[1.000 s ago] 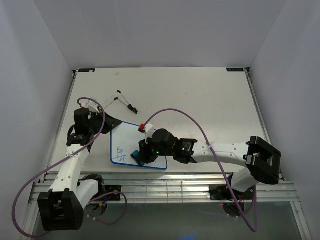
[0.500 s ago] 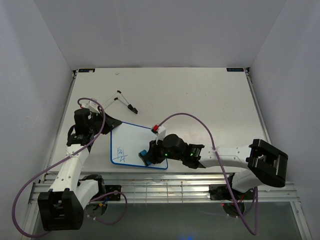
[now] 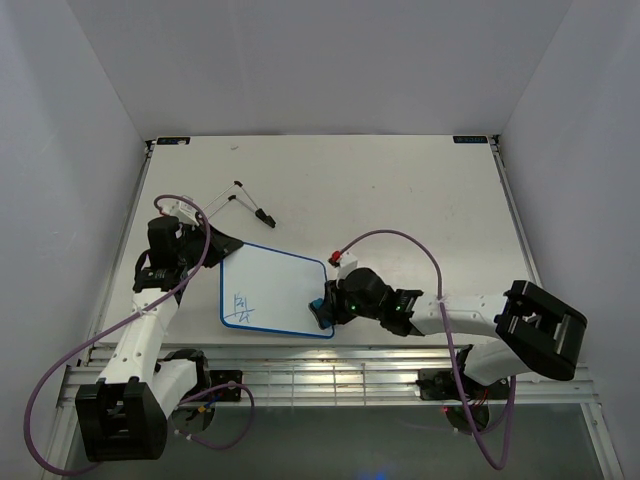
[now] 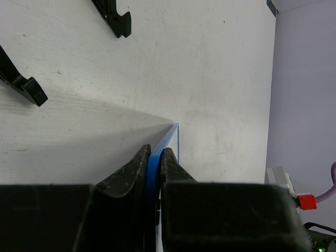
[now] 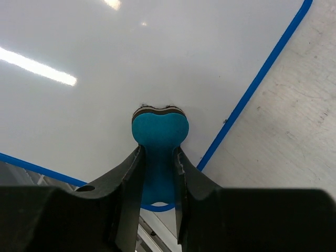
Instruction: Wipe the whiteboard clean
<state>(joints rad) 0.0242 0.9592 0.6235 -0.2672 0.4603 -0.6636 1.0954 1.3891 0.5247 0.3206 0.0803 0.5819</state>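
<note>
The whiteboard [image 3: 280, 285], white with a blue rim, is held tilted near the front of the table, its left end raised. Blue marker scribbles [image 3: 241, 305] sit at its near left corner. My left gripper [image 3: 213, 248] is shut on the board's far left rim, seen edge-on as a blue strip [image 4: 154, 168] between the jaws. My right gripper [image 3: 322, 312] is shut on the small blue bone-shaped eraser [image 5: 159, 144], pressing it on the board's near right corner, close to the blue rim [image 5: 252, 86]. The board surface [image 5: 131, 58] around the eraser shows no marks.
A black-tipped folded stand [image 3: 250, 203] lies on the table beyond the board; its black ends [image 4: 116, 18] show in the left wrist view. The metal rail [image 3: 330, 372] runs along the table's near edge. A purple cable [image 3: 400, 245] arcs over the right arm.
My right gripper has slid the eraser rightward along the board's near edge, from beside the scribbles to the near right corner. The left gripper and board have not moved.
</note>
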